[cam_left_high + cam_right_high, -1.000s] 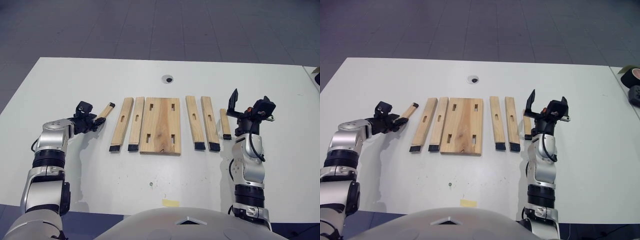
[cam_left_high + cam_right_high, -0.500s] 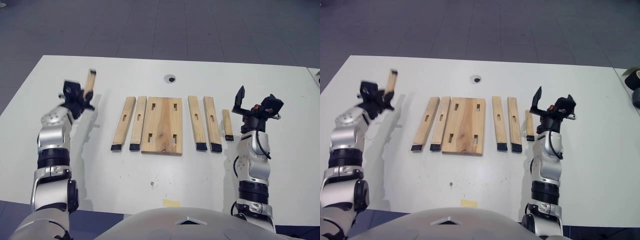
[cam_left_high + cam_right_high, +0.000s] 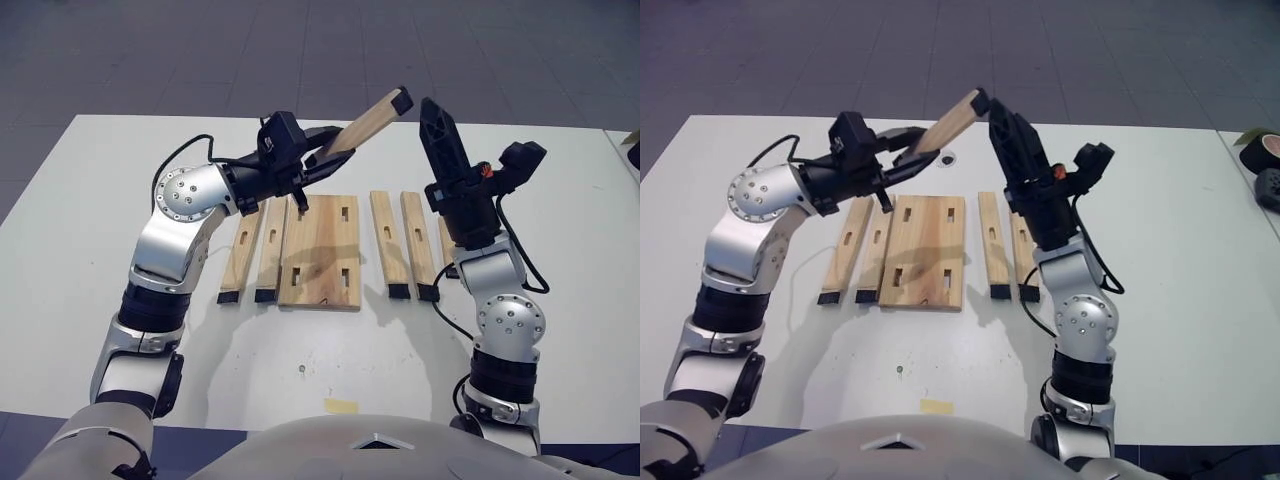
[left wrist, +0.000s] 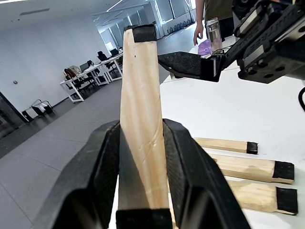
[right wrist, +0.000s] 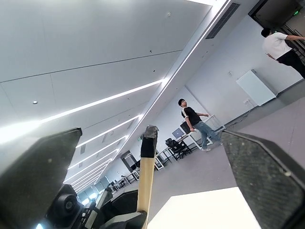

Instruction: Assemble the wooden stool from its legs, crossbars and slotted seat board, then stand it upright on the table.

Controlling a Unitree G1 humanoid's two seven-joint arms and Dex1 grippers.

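Note:
My left gripper [image 3: 303, 165] is shut on a short wooden crossbar [image 3: 365, 118] with black end caps, held in the air above the far end of the slotted seat board [image 3: 322, 250]. The bar slants up toward my right gripper [image 3: 431, 108], which stands open, fingers [image 5: 38, 186] wide apart, its tips right beside the bar's raised end [image 5: 149, 133]. In the left wrist view the crossbar [image 4: 140, 95] sits clamped between both pads [image 4: 95, 176]. Two legs [image 3: 255, 250] lie left of the board and two [image 3: 400, 245] right of it. Another short crossbar [image 3: 445, 240] is mostly hidden behind my right arm.
The white table [image 3: 570, 200] has bare room along its front and both sides. A round grommet [image 3: 948, 157] sits in the tabletop beyond the board. A scrap of yellow tape [image 3: 341, 406] lies near the front edge. A dark object [image 3: 1265, 170] rests off the table's right side.
My left arm lifted the crossbar from the table's left side and swung it up over the board. My right gripper rose and tilted toward the bar's upper end.

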